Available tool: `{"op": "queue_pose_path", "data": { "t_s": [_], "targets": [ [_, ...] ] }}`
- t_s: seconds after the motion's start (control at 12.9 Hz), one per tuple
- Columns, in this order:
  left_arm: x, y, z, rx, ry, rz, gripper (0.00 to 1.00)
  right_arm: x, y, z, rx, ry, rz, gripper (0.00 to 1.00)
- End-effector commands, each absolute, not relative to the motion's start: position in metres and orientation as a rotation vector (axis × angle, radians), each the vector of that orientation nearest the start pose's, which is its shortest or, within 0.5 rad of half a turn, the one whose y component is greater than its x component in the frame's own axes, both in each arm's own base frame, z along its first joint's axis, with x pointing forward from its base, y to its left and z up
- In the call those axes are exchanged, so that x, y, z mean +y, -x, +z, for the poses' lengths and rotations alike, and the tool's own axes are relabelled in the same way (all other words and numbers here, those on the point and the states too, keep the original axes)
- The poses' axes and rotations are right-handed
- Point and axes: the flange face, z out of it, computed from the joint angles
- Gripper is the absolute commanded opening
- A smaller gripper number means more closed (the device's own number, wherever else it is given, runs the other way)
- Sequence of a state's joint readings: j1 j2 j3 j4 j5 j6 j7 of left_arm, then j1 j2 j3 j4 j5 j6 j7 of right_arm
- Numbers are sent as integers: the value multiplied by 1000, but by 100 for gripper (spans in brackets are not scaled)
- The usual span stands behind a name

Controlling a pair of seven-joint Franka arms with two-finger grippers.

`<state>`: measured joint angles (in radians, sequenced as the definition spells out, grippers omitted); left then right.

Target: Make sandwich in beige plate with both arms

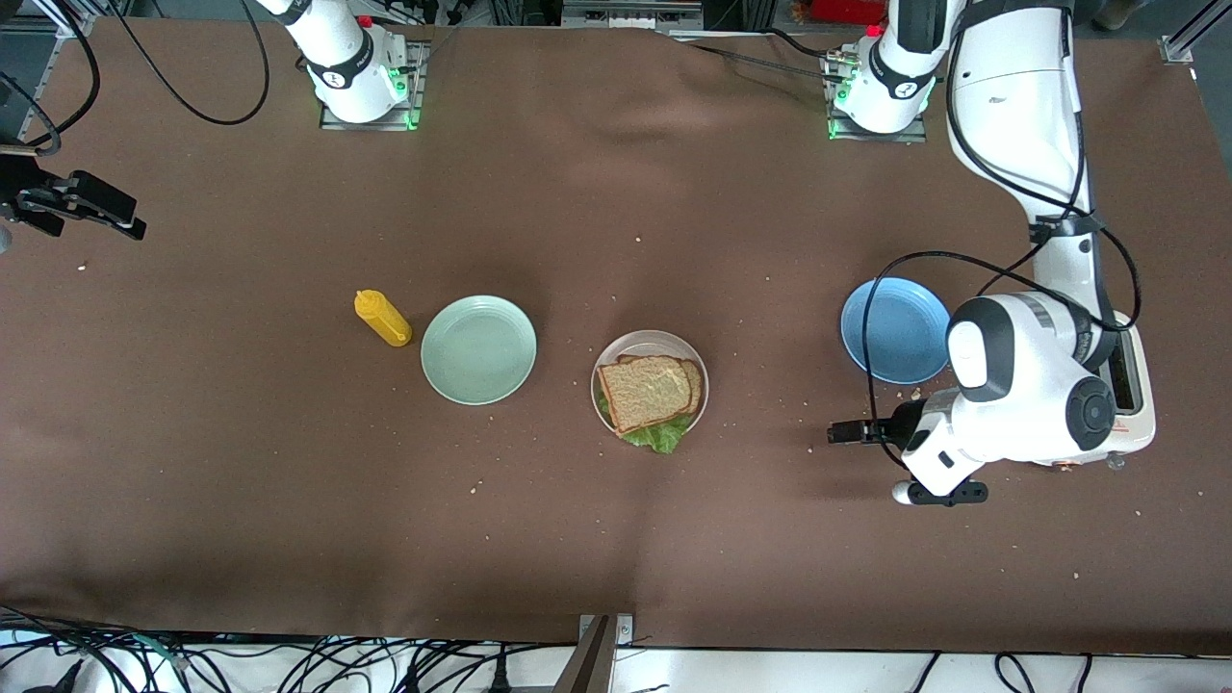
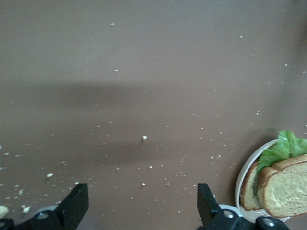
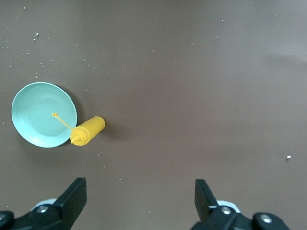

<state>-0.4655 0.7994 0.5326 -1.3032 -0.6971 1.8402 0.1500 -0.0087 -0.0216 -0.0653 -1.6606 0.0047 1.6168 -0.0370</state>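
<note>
Your left gripper (image 2: 139, 203), nearest the camera, hung wide open and empty over crumb-strewn cloth beside the blue plate (image 1: 895, 329). Your right gripper (image 3: 139, 199) waited, also spread empty. You had the sandwich (image 1: 651, 393) resting on the beige plate (image 1: 700, 371), mid-table.

Lettuce (image 1: 659, 436) mostly hidden under bread (image 1: 647, 390) — toaster (image 1: 1134, 385) seemingly arm-covered.

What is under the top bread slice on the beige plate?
Under the top slice a second bread slice and a lettuce leaf peek out on the beige plate; anything more is covered.
</note>
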Motion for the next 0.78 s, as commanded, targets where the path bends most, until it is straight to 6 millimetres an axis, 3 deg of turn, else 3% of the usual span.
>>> {"op": "queue_pose_path", "data": {
  "t_s": [0.0, 0.23, 0.39, 0.7],
  "targets": [
    [-83, -718, 321, -36, 3344, 199, 100, -38, -549, 603, 73, 3117, 41, 100],
    [-53, -715, 336, -25, 3239, 226, 100, -33, -549, 604, 54, 3120, 39, 100],
    [-27, -709, 364, -46, 3190, 229, 100, -22, -548, 606, 23, 3124, 33, 100],
    [1, -683, 424, 28, 3141, 339, 100, -22, -549, 605, 20, 3121, 35, 100]
  ]
}}
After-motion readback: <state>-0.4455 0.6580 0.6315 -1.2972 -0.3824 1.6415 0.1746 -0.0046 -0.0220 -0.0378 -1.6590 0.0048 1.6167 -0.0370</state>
